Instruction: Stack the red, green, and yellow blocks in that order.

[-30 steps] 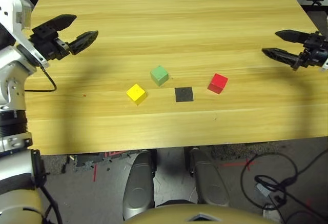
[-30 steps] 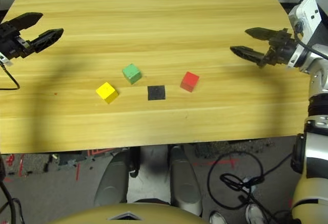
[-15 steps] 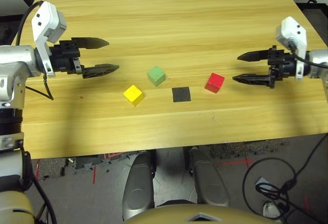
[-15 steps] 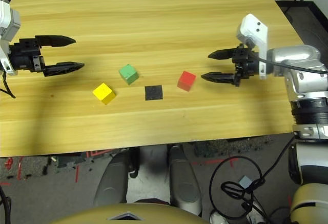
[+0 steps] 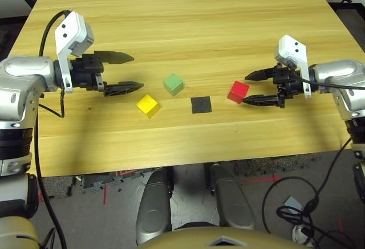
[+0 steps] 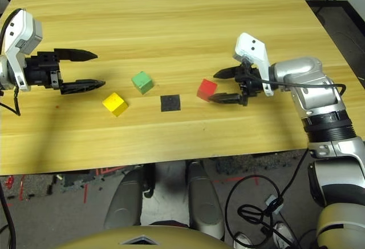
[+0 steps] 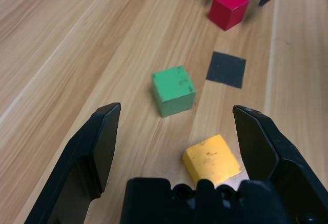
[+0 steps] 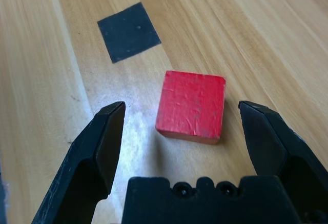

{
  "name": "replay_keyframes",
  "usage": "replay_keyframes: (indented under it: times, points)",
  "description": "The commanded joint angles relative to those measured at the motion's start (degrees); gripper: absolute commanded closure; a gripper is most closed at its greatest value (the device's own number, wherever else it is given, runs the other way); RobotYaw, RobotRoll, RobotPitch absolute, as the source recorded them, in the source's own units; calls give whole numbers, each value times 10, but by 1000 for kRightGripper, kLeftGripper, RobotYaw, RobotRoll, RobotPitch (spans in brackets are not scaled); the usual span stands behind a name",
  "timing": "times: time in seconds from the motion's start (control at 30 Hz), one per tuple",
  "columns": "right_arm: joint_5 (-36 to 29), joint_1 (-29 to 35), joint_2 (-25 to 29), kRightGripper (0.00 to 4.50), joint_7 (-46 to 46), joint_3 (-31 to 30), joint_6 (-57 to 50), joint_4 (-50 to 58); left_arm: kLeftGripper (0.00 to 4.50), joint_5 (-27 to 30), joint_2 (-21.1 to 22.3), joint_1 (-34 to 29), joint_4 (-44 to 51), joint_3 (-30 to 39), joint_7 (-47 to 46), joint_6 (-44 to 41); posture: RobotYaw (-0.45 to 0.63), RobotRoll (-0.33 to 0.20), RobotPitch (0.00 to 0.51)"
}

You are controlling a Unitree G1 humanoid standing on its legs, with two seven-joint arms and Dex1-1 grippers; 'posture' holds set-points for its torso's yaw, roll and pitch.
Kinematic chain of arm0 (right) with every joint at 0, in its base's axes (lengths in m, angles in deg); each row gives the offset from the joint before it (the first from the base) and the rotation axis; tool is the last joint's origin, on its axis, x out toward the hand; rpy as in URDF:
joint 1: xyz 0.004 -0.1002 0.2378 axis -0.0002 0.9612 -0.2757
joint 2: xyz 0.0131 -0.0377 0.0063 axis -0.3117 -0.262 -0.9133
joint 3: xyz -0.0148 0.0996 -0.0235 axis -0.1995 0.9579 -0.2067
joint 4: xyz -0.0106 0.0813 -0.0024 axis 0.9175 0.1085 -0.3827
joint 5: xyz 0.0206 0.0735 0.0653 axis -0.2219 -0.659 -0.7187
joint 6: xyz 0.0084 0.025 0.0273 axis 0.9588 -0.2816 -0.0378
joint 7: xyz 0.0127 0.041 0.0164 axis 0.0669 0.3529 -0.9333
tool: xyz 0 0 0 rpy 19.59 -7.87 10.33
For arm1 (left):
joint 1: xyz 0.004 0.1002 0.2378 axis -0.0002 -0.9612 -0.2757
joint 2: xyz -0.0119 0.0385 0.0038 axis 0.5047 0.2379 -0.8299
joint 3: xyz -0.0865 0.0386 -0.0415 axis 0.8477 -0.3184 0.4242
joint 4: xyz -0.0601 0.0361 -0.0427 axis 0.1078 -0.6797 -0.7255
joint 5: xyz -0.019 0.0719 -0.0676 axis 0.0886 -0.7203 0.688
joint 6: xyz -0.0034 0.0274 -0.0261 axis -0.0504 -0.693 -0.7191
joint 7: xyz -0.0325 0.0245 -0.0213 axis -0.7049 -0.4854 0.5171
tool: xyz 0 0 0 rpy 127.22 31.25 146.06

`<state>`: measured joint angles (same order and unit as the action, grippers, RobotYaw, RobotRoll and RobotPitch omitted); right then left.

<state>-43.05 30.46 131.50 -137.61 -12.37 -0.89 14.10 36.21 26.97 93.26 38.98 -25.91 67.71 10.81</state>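
Observation:
Three cubes lie in a row on the wooden table (image 5: 188,27): the yellow block (image 5: 148,105) on the left, the green block (image 5: 173,84) just beyond it, the red block (image 5: 238,92) on the right. My right gripper (image 5: 245,89) is open, low over the table, its fingertips (image 8: 105,131) flanking the red block (image 8: 191,106) without touching it. Left of the yellow block, my left gripper (image 5: 137,71) is open and points at it. In the left wrist view, the yellow block (image 7: 212,158) lies between the fingers (image 7: 97,147), with the green block (image 7: 174,89) just ahead.
A flat black square patch (image 5: 201,105) lies on the table between the green and red blocks. The table's front edge (image 5: 188,166) runs close below the blocks. Bare wood stretches behind them to the far edge.
Both arms have swung inward toward the blocks. The right gripper has come up to the red block, and the left one has neared the yellow block. The blocks have not moved.

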Motion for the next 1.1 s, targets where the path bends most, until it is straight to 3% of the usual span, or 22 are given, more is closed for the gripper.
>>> replay_keyframes:
  times: [0.03,0.33,0.43,0.6,0.63,0.87,1.1]
  points:
    - [20,-2,-5,0,-1,-15,23,-18,35,9,13,-10,13,10,8,-7,192,-29,255]
    - [53,-13,-37,0,13,-27,65,-63,35,19,6,-14,16,17,10,-2,200,-30,258]
    - [67,-16,-44,619,18,-29,90,-76,0,21,5,-16,18,18,5,-4,206,-33,260]
    - [74,-26,-51,2357,13,-30,109,-83,0,25,6,-20,21,21,-1,-6,213,-34,259]
    - [71,-30,-54,2445,10,-28,110,-80,0,26,6,-21,23,21,-3,-7,215,-35,259]
    - [44,-84,-69,2437,-56,-37,95,-43,0,37,5,-25,40,24,-15,-18,226,-43,252]
    - [85,-118,-114,2437,-87,-97,150,-82,0,34,1,-12,39,19,-27,-23,261,-42,249]
